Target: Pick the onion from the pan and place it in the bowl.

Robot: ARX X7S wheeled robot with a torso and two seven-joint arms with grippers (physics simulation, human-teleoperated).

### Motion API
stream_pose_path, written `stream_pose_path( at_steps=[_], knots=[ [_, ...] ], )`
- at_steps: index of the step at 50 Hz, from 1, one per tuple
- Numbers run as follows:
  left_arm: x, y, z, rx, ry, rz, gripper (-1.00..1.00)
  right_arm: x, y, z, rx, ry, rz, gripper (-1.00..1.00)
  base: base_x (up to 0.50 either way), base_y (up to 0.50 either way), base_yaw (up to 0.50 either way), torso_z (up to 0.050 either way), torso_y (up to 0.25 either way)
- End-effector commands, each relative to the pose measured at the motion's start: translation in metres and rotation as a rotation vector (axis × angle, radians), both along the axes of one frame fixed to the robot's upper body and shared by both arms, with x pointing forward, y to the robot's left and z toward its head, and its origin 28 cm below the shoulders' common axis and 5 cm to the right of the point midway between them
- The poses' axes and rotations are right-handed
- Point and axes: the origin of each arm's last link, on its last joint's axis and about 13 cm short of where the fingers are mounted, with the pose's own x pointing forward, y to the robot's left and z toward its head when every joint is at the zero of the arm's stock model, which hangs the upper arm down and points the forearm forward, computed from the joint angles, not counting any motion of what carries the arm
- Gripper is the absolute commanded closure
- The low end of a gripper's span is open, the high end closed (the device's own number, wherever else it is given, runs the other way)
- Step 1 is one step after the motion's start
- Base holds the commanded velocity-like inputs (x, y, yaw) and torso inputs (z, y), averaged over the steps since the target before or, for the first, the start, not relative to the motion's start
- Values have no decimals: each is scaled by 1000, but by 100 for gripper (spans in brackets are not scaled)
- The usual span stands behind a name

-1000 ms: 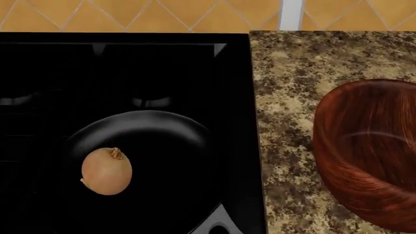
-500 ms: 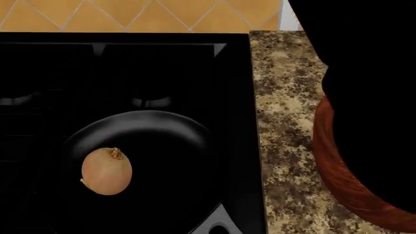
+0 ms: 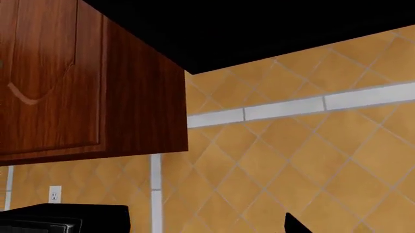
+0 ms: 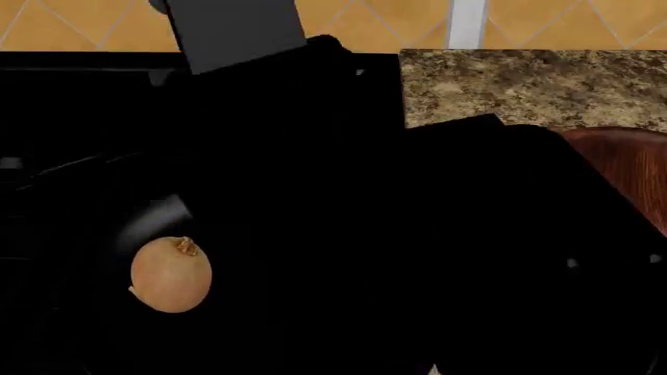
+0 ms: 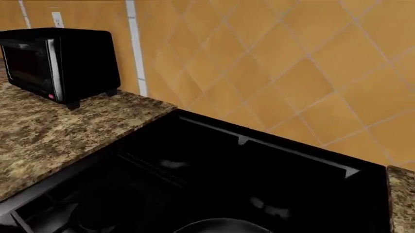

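The tan-yellow onion (image 4: pixel 171 275) lies in the black pan (image 4: pixel 156 219) on the stove, at the lower left of the head view. My right arm (image 4: pixel 417 234) is a large black mass stretched across the pan and the stove, with a grey block (image 4: pixel 234 31) at its far end. Its gripper cannot be made out and its jaws do not show in the right wrist view, where only the pan's rim (image 5: pixel 220 224) shows. The reddish-brown wooden bowl (image 4: pixel 630 168) is mostly hidden behind the arm at the right. The left wrist view faces the wall, with one dark tip (image 3: pixel 295 225) at its edge.
The black stove top (image 5: pixel 259 170) sits between speckled granite counters (image 4: pixel 521 86) (image 5: pixel 52 141). A black microwave (image 5: pixel 58 63) stands on the counter beyond the stove. A brown wall cabinet (image 3: pixel 77 77) hangs on the orange tiled wall (image 3: pixel 292 160).
My right arm has swung in from the right over the bowl and now reaches across the stove, covering most of the pan and bowl. The onion has not moved.
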Motion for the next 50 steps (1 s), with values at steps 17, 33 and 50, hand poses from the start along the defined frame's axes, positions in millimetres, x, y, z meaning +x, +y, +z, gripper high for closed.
stream_pose_path(
  at_steps=[17,33,50],
  knots=[
    [10,5,-15,-21,34,8,-100,-9,22,-54,-162,148,99,-100,0,0,0,0,0],
    [10,5,-17,-22,38,8,-100,-5,19,-65,-200,172,83,-100,0,0,0,0,0],
    [11,5,-16,-20,41,12,-100,17,22,-66,-204,176,59,-100,0,0,0,0,0]
  ],
)
